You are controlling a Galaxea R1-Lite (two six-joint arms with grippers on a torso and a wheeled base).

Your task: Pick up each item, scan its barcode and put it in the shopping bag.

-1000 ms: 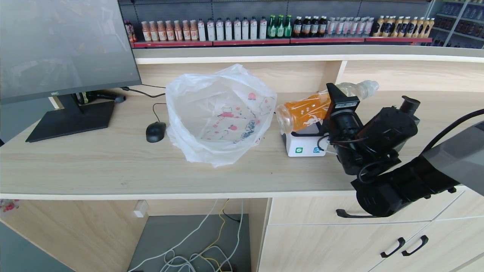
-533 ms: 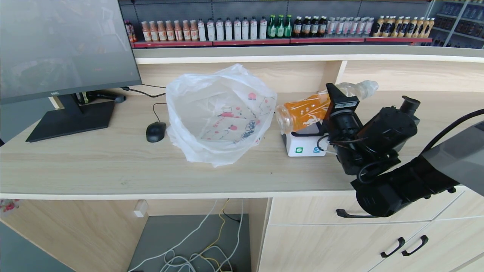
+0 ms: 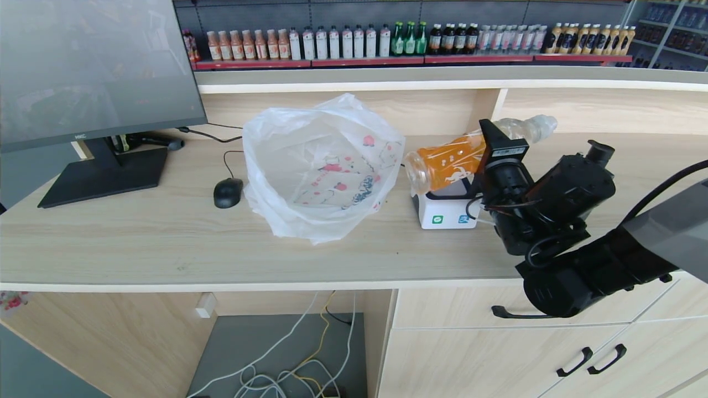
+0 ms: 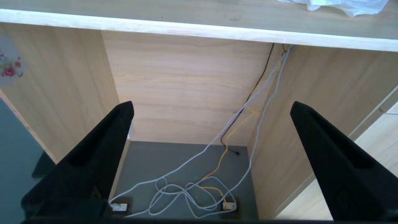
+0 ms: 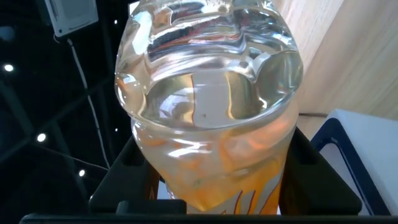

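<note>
Since a second ago my right gripper has lifted the orange drink bottle a touch, jaws clamped round it, tilted just above the white scanner beside the shopping bag. My left gripper is held in front of the counter, jaws apart.

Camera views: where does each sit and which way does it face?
Head view: on the head, facing down at the counter; right hand holds an orange drink bottle above the scanner.
Left wrist view: above counter level, facing floor cables; open left hand shows.
Right wrist view: along the gripped bottle; fingers show.
Shared: bottle, head and right wrist.
</note>
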